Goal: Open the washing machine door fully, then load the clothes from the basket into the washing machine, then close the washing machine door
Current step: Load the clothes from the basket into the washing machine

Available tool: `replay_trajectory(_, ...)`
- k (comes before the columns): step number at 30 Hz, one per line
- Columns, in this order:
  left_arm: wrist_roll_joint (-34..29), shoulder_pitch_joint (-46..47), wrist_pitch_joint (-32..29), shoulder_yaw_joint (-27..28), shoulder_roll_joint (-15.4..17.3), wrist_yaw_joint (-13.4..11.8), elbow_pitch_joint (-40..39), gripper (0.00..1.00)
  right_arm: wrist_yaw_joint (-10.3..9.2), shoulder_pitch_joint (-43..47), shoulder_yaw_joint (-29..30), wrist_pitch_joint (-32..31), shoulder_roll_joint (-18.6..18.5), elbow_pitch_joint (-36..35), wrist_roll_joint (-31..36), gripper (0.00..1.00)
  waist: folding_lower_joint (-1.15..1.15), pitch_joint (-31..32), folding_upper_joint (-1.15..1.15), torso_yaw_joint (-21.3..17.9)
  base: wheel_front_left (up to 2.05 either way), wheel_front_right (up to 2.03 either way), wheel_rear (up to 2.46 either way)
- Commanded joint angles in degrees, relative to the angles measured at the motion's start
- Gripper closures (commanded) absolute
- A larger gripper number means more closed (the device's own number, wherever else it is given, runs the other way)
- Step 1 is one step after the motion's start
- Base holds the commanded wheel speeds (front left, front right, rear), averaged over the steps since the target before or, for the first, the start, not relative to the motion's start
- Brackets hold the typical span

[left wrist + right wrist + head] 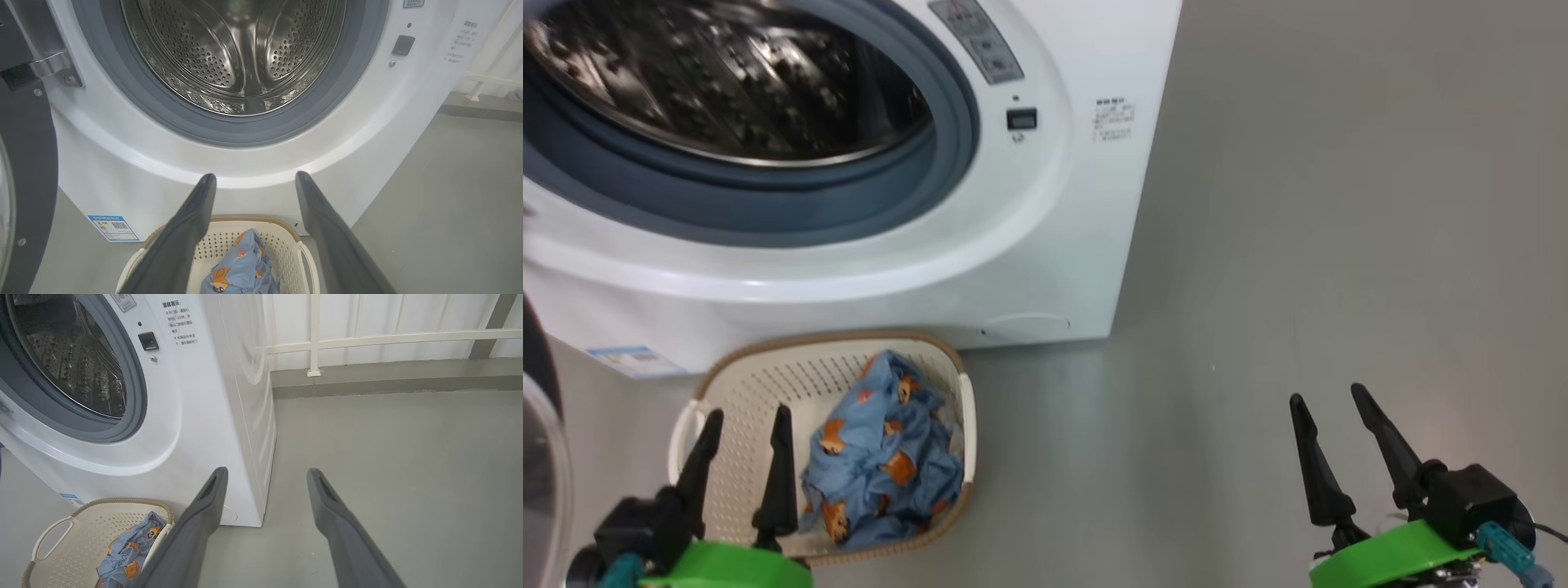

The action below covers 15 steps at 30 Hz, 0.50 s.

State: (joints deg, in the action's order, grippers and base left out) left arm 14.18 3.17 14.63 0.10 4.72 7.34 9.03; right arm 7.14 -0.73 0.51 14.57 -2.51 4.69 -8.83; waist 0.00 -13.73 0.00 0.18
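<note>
Writing on the washing machine (pixel 1045 245): a blue label sticker (pixel 113 228) with a QR code, at 7 o'clock in the left wrist view, and a block of Chinese print (pixel 182 322) beside the black latch socket (pixel 148 341). Neither can be read.

Both arms reach forward at the bottom of the head view.
- **Left fingers** (pixel 781 433), at 7 o'clock, are spread apart and grip nothing. They hang over the left half of the basket (pixel 743 384), pointing at the machine front.
- **Clothes** (pixel 882 457) lie in the basket's right half, just beside these fingers at their 3 o'clock, untouched.
- **Right fingers** (pixel 1376 429), at 5 o'clock, are likewise spread and hover over bare floor (pixel 1339 204), well apart from the basket.
- **Washing machine door** (pixel 28 183) stands open at 9 o'clock on its metal hinge (pixel 53 67), exposing the steel drum (pixel 237 53).
</note>
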Motion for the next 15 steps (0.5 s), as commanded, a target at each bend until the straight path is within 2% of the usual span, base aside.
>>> replay_trajectory(1, 0.5, 2.5, 0.4, 1.6, 1.5, 0.1, -0.5, 0.0, 0.35, -1.9, -1.7, 0.4, -0.4, -1.5, -0.4, 0.0, 0.0, -3.9, 0.0, -0.9, 0.0, 0.0, 0.0)
replay_trajectory(8, 2.4, 6.5, 0.4, 0.6, 3.2, 0.1, 2.6, 0.0, 0.35, -4.1, -2.3, 0.4, -0.4, -2.0, -0.5, 0.0, 0.0, -9.9, 0.0, -1.9, 0.0, 0.0, 0.0)
replay_trajectory(15, 5.3, 12.2, 0.4, -1.2, 6.5, 0.1, 7.8, 0.0, 0.35, -7.0, -3.7, 0.4, -0.4, -3.5, -1.0, 0.0, 0.0, -17.1, 0.0, -3.6, 0.0, 0.0, 0.0)
